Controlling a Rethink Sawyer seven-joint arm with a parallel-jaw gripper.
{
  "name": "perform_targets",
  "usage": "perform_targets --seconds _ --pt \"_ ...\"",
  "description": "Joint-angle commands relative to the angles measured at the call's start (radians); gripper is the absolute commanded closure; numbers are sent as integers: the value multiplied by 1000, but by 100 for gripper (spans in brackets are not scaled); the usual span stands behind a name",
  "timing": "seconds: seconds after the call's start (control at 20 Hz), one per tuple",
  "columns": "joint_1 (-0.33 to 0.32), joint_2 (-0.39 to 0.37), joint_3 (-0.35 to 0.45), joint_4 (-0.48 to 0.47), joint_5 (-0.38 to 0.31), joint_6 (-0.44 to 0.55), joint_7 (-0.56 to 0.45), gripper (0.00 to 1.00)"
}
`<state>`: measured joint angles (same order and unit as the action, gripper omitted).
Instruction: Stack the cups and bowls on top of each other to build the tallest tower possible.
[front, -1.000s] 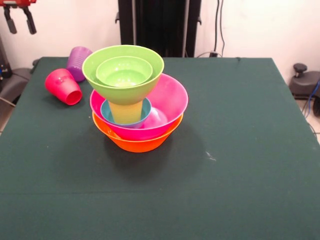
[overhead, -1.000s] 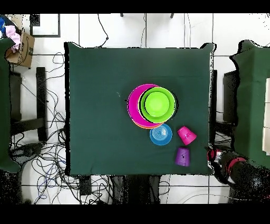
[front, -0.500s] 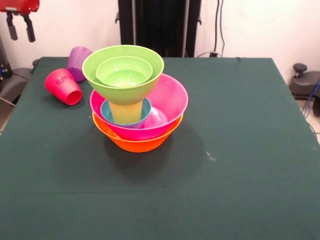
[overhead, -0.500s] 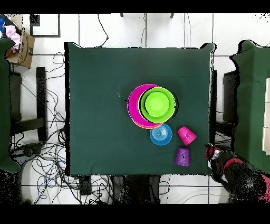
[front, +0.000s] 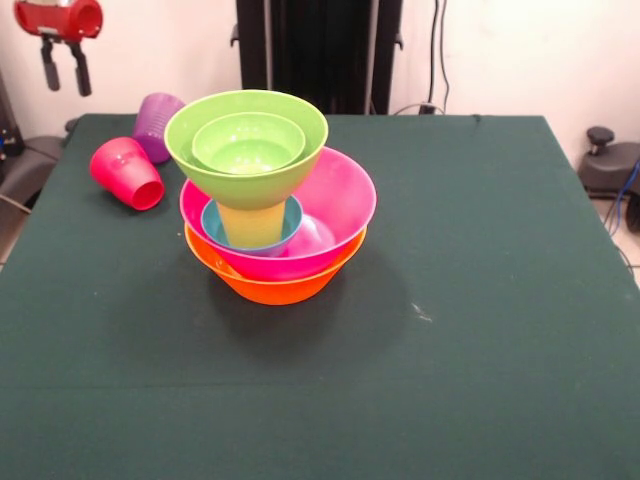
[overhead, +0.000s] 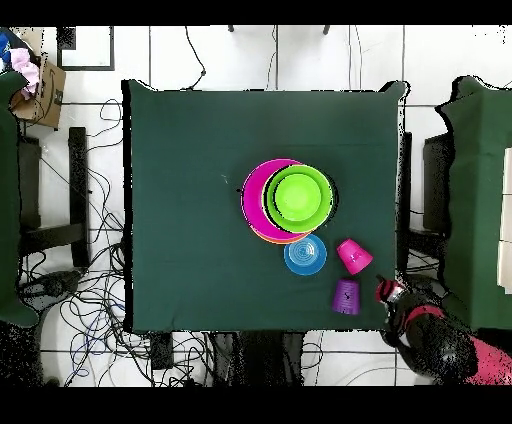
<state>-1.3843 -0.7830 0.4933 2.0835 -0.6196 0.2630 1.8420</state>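
Front: the tower (front: 272, 200) stacks orange bowl (front: 272, 285), pink bowl (front: 345, 200), a blue bowl (front: 215, 222) holding the yellow cup (front: 252, 225), then nested green bowls (front: 246, 135). Red cup (front: 127, 172) and purple cup (front: 158, 122) lie near the far-left corner. The gripper (front: 66, 68), fingers apart and empty, has shifted rightward.

Overhead: a blue bowl (overhead: 305, 254) shows just beside the tower; the gripper (overhead: 390, 291) has neared the purple cup.

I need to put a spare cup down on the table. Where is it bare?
The cloth in front of the tower and out to its right is bare. It is crowded at the far left corner: red cup, purple cup, with the hand above.
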Motion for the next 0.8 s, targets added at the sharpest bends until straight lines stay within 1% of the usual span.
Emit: perform_targets --seconds 0.05,0.25,0.4,0.5,0.8 --pt "140 31 -114 107 35 -106 230 0" --pt "205 40 -155 119 45 -171 270 0" --pt "265 72 -202 100 48 -237 305 0" --pt "290 106 -218 76 53 -267 313 0" --pt "278 156 -198 3 68 -265 281 0"
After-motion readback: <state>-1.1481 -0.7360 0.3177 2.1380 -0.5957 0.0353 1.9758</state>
